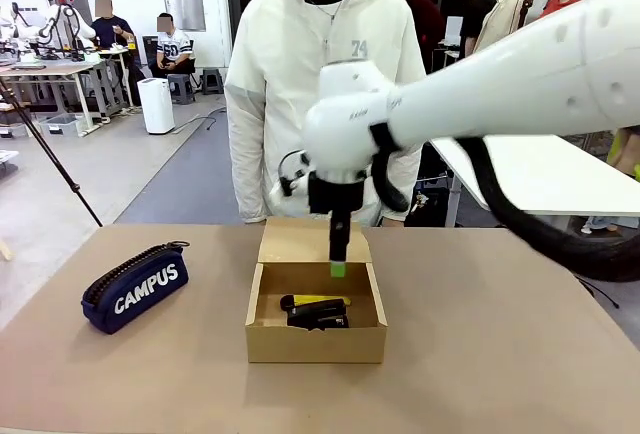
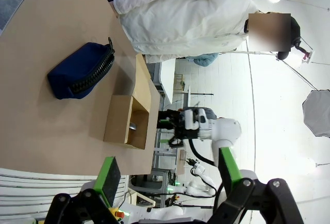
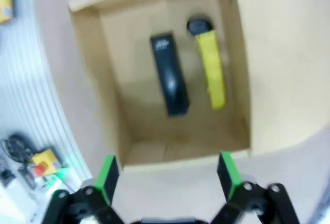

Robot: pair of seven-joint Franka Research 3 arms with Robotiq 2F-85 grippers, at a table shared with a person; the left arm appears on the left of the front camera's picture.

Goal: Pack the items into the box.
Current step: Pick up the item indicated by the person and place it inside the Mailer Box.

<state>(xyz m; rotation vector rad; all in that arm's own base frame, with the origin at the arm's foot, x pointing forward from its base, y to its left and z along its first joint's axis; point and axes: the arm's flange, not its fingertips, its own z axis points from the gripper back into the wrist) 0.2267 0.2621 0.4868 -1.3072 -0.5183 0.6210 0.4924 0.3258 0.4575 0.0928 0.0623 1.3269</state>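
Right wrist view: box (image 3: 105,79) holds knife (image 3: 212,74), seemingly stapler (image 3: 170,79); both jaws wide, empty.

Over the small brown cardboard box (image 1: 315,344) hangs the right arm's black, green-padded gripper (image 1: 338,266), jaws spread, blocking entry from above. The box's flap lid (image 1: 300,241) stands at 12 o'clock. The brown tabletop (image 1: 500,334) at 3 o'clock lies open. At 9 o'clock, well apart, lies the navy zip pencil case (image 1: 135,287).

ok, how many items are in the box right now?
2: black stapler-like object and yellow-and-black utility knife, side by side on the box floor. Nothing looks hidden.
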